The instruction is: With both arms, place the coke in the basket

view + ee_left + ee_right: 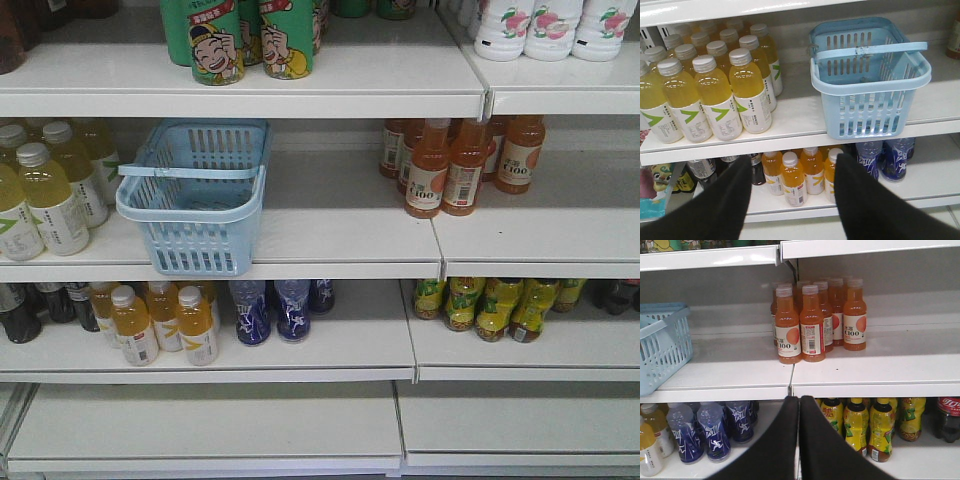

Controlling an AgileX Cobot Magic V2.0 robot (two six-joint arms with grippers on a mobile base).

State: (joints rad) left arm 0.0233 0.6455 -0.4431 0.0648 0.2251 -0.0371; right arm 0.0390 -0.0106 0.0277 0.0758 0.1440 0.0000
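Left jaws, two black wedges at the bottom edge of the left wrist view, stood wide apart with nothing between them. Right jaws, at the bottom centre of the right wrist view, were pressed together tip to tip, gripping nothing that showed.

Just beyond the left jaws, small orange-yellow bottles (792,180) stood on the lower shelf (940,175), with blue bottles (892,160) to their right. Above them, the middle shelf (790,120) carried a block of yellow drink bottles (715,95) at the left of the frame. The basket (870,85) stood at the upper right, upright at the shelf's front edge, one thin handle (870,50) lying across its opening.

Beyond the right jaws, yellow-labelled bottles (860,425) filled the lower shelf, and a dark cola bottle (947,417) stood at the lower right. A cluster of orange bottles (812,322) stood in the centre of the frame, and the basket showed at the left edge, well apart from them.

In the front view the basket sat left of centre, just beside the yellow drink bottles.
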